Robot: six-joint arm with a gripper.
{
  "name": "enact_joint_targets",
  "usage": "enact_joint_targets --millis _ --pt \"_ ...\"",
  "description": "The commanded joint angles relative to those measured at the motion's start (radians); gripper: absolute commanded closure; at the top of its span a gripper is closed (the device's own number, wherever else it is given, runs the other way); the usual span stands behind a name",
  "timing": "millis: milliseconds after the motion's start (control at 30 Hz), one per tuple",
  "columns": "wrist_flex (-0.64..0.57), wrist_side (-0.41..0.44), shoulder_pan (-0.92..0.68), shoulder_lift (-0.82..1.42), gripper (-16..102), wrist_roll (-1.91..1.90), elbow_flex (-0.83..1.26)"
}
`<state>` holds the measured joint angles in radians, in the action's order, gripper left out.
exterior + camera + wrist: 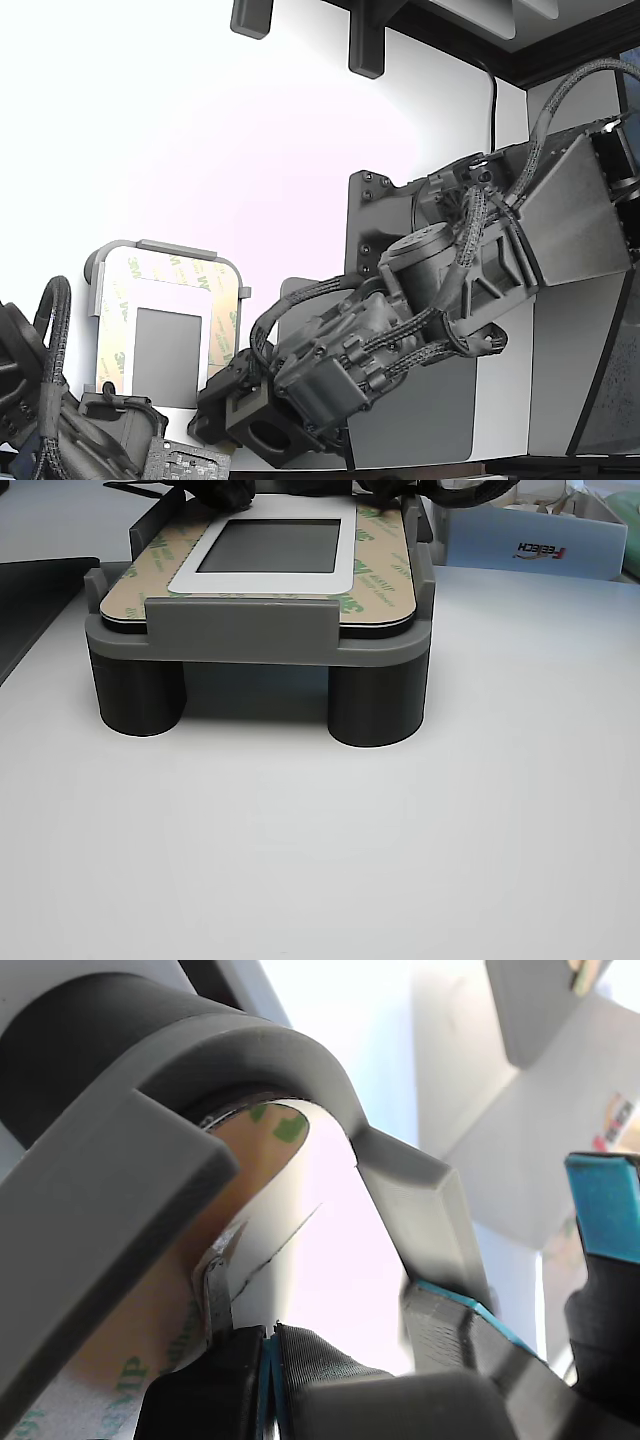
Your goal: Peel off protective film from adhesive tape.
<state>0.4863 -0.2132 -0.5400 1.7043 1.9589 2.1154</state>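
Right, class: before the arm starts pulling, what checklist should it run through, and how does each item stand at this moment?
1. Gripper at a tray corner: ok. The gripper is right against the rim of the grey tray.
2. Fingers closed: ok. In the wrist view the blue pads meet.
3. Film caught between the pads: cannot tell. A small corner of the protective film is lifted beside the fingers, but the pinch itself is hidden.
4. Film peeled away: not ok. The other view shows the 3M-printed liner lying flat around the small grey rectangle.
5. Tray level and seated: ok. It stands level on its legs on the white table.
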Motion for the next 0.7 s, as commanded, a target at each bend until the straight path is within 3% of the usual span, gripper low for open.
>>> enact_joint_targets --millis 0,667 --pt "-0.005 0.0 0.018 0.009 90 0.003 -0.011" --pt "-0.028 0.0 0.029 0.026 90 0.015 0.025"
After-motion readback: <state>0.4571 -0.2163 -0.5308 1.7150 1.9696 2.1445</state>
